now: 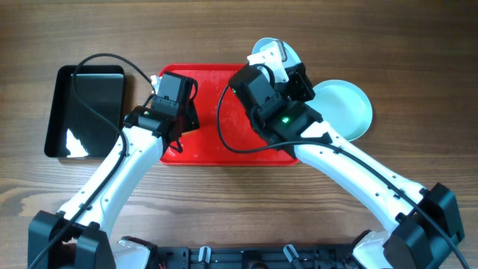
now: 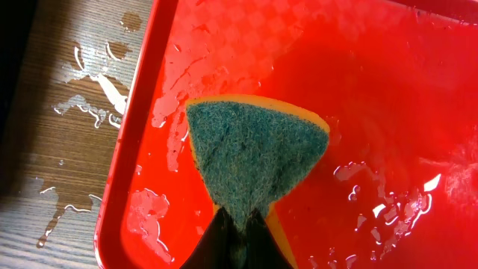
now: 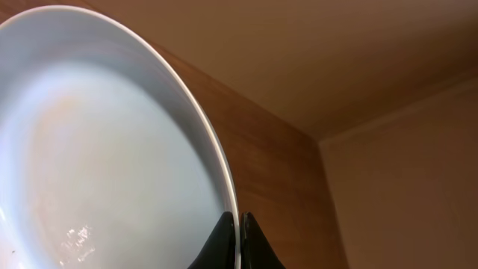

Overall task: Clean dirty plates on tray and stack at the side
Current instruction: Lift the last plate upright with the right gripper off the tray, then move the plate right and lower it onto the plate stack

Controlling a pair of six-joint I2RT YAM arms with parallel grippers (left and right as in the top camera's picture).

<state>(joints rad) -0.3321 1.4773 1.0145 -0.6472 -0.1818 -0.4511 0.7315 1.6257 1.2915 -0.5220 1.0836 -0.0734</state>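
Now left gripper clamps sponge over wet tray; right gripper pinches rim of plate; another plate lies beside tray.

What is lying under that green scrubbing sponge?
The wet red rectangular plastic tray, with water puddles around the green-and-yellow sponge. The patch directly beneath it is covered, so any dirt there cannot be seen.

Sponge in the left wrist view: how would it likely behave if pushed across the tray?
The sponge is pinched to a narrow waist by the left hand, so it is probably soft and would bend under pressure. The red tray is wet, so the sponge may glide easily.
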